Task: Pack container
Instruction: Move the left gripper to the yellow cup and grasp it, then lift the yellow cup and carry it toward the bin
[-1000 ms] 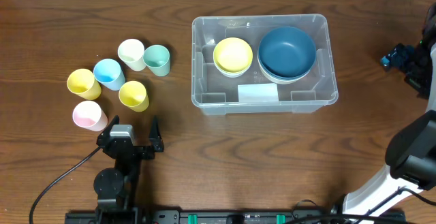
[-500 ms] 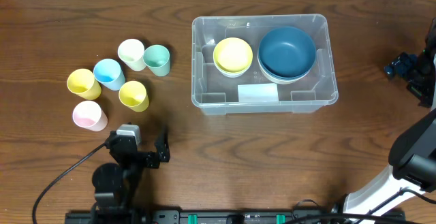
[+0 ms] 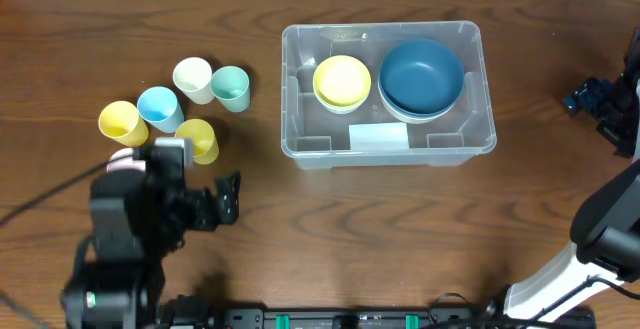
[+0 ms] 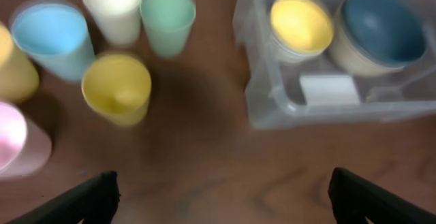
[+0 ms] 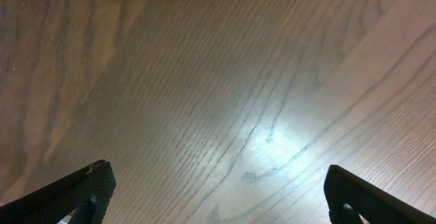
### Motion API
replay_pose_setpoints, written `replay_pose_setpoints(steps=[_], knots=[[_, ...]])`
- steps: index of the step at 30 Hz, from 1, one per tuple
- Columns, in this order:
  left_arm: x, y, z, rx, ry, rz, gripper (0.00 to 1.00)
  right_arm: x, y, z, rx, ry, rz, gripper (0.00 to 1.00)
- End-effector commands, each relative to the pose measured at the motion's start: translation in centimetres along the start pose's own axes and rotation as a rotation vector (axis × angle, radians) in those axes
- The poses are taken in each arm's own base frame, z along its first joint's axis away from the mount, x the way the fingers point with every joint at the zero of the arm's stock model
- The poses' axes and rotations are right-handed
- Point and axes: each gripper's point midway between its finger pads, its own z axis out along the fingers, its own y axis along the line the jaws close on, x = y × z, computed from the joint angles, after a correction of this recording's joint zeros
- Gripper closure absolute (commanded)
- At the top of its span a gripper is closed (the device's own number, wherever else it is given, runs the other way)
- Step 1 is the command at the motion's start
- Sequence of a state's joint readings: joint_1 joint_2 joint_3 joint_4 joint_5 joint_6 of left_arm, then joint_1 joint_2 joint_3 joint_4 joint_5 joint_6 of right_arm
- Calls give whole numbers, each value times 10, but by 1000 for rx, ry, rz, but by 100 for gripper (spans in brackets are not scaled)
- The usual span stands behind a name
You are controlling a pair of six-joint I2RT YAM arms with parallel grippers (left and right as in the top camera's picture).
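Observation:
The clear container [image 3: 290, 89] stands at the centre right and holds a yellow bowl [image 3: 342, 81], a blue bowl [image 3: 421, 77] and a white label [image 3: 378, 136]. It also shows in the left wrist view [image 4: 259, 108]. Several cups stand to its left: cream [image 3: 192, 77], green [image 3: 231, 87], blue [image 3: 159, 107] and two yellow [image 3: 122, 122] [image 3: 200, 139]. The pink cup [image 4: 17, 146] is hidden under the arm from overhead. My left gripper [image 3: 225, 199] [image 4: 221, 197] is open and empty, just in front of the cups. My right gripper [image 3: 590, 97] [image 5: 221, 190] is open and empty over bare table at the far right.
The wooden table [image 3: 400, 229] lies under everything. A cable [image 3: 40, 209] trails from the left arm towards the left edge. The right arm's base [image 3: 600, 239] stands at the right front.
My left arm has risen and now covers the pink cup from overhead. The right arm has barely moved.

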State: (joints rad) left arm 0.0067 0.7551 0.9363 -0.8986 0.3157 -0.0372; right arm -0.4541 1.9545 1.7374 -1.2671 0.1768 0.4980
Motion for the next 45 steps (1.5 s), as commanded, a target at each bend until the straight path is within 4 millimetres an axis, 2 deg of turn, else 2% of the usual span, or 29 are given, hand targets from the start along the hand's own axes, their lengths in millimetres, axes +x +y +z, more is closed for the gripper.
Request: replay_pose_setpoints(steps=[1,6,10,15,17,18,20,24,26,33,35,38,45], knots=[[-5,2,14,0,121,0,2,0,-3,-1,12,-7,23,1],[-7,-4,46,76,220,-36,2,0,-3,-1,12,-7,23,1],[-23,-1,67,87,191,-31,2,0,-3,-1,12,-7,23,1],[-54,-5,75,118,74,8,2,0,-3,-1,12,-7,23,1],[-59,-4,76,111,52,14,1,0,-3,-1,12,-7,23,1],[-59,0,76,88,50,7,1,0,-3,-1,12,-7,23,1],[-57,20,77,-27,56,-94,1,0,-3,-1,12,-7,23,1],[-41,72,70,-315,67,-388,14,0,-3,-1,12,-7,23,1],[-37,84,69,-373,63,-459,14,0,-3,-1,12,-7,23,1],[-34,105,91,-441,57,-658,14,0,-3,-1,12,-7,23,1],[-29,113,99,-479,68,-709,18,0,-3,-1,12,-7,23,1],[-23,120,112,-502,99,-719,25,0,-3,-1,12,-7,23,1],[-4,141,122,-572,168,-748,29,0,-3,-1,12,-7,23,1]])
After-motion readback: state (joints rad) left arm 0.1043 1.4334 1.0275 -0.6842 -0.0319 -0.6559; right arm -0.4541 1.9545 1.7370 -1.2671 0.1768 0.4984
